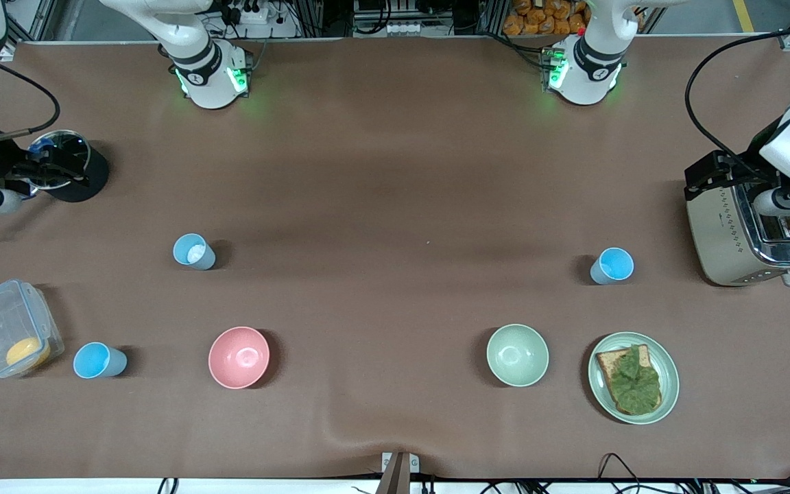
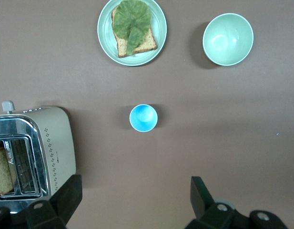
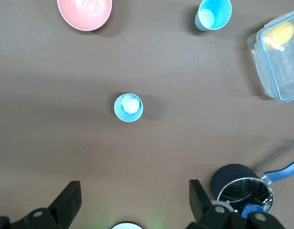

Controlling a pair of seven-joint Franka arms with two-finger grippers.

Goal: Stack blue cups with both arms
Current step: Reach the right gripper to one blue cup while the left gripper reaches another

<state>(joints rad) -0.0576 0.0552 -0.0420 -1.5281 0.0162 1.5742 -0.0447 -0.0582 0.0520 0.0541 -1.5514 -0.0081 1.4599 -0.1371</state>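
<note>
Above apart blue cups (image 1: 194, 251), both grippers (image 2: 132, 200) agape, empty.

A robotics lab staged as a kitchen.

From my station I see two white arm bases with green status lights (image 1: 213, 75) bolted at the edge of a brown cloth-covered tabletop (image 1: 395, 171), with aluminium framing, power strips and loose black cables (image 1: 724, 62) around it. The kitchen props are a cream-and-chrome two-slot toaster (image 1: 745, 226), a pale green plate with toast and a lettuce leaf (image 1: 633, 377), a clear plastic lidded food box (image 1: 7, 336) and small light-blue plastic tumblers (image 1: 193, 251).
</note>
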